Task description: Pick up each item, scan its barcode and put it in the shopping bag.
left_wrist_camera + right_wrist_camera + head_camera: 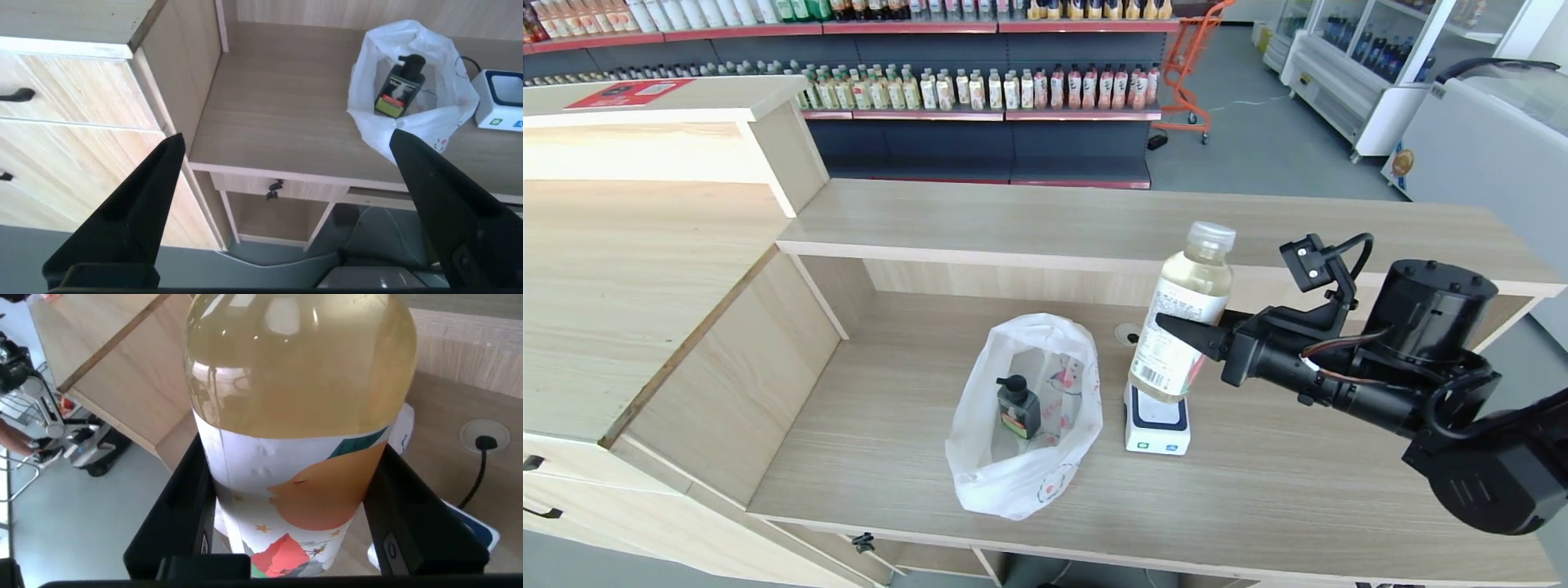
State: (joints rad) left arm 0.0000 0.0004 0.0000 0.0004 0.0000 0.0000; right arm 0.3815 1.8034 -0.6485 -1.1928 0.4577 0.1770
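Observation:
A clear bottle [1183, 313] of pale yellow drink with a white label hangs upright just above the white barcode scanner [1157, 422] on the lower counter. My right gripper [1186, 333] is shut on the bottle's [298, 416] labelled middle, its fingers [184, 506] pressing both sides. Left of the scanner stands an open white shopping bag [1023, 412] holding a dark pump bottle [1018, 405]. My left gripper [286, 212] is open, held off the counter's front edge, with the bag [413, 82] and pump bottle [400, 82] farther off beyond it.
A raised wooden ledge [1143, 224] runs behind the lower counter [1282, 482], with a taller counter block [621, 278] at the left. A cable hole [1128, 332] sits behind the scanner. Drawers [73, 139] lie below the left counter. Shelves of bottles line the far wall.

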